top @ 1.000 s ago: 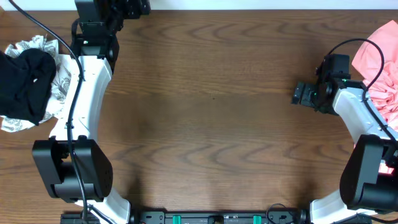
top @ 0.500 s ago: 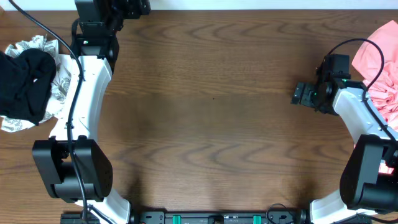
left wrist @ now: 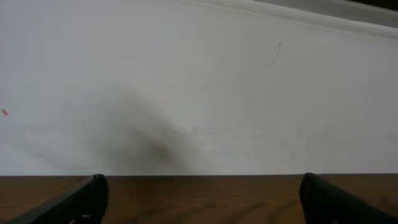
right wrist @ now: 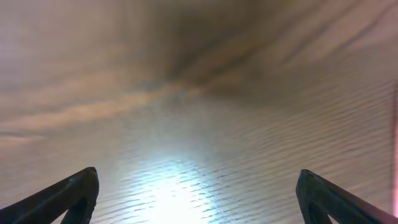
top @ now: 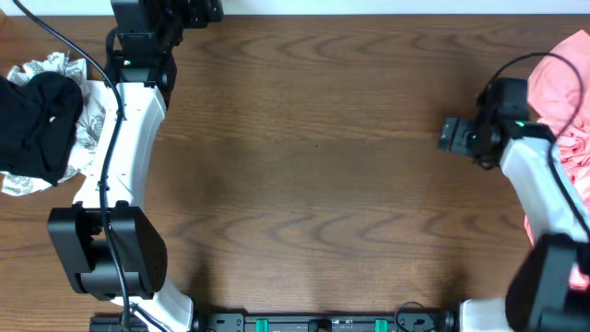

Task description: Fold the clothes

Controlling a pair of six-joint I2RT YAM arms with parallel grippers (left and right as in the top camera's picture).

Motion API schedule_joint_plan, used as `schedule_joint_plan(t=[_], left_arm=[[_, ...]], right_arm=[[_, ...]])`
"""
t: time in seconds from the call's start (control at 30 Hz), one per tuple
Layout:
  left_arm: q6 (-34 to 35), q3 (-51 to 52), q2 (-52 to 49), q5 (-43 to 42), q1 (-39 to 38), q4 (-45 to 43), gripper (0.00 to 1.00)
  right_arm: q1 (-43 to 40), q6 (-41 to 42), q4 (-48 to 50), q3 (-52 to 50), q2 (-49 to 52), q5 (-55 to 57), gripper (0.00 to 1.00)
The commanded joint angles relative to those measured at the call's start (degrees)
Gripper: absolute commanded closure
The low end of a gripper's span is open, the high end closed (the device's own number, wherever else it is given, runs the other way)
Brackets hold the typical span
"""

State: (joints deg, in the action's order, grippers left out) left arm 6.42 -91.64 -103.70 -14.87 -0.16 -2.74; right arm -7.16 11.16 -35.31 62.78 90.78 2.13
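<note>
The clothes lie in two heaps at the table's sides. On the left, a black garment [top: 37, 124] rests on a white-grey patterned piece [top: 89, 120]. At the right edge is a salmon-pink garment [top: 560, 78]. My right gripper [top: 450, 136] hovers over bare wood just left of the pink heap. In the right wrist view it [right wrist: 198, 176] is open with only wood grain between its fingers. My left gripper [left wrist: 203, 180] is at the table's far edge, facing a white wall, open and holding nothing. The left arm [top: 129, 138] stands beside the black garment without touching it.
The brown wooden table [top: 313, 184] spans the overhead view. A white wall [left wrist: 199, 87] rises behind its far edge. A black cable [top: 544, 69] loops over the pink heap near the right arm's wrist.
The right arm has shifted slightly right and toward the far side, nearer the pink garment. Its gripper stays open. The left arm and both heaps have not moved.
</note>
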Motion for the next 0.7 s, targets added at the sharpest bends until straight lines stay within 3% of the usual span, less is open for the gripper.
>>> schedule_joint_plan(t=[0.0,0.4,0.67], left_arm=[[0.1,-0.2,0.1,-0.1,0.1,0.2,0.02],[0.1,-0.2,0.1,-0.1,0.1,0.2,0.02],[0.1,-0.2,0.1,-0.1,0.1,0.2,0.02]], right_arm=[[0.5,0.8,0.1,0.1,-8.6,0.0,0.01],[1.4,0.8,-0.1,0.1,-36.1,0.0,0.01],[12.0,-1.2,-1.9,-0.1,-48.6,3.0,0.01]])
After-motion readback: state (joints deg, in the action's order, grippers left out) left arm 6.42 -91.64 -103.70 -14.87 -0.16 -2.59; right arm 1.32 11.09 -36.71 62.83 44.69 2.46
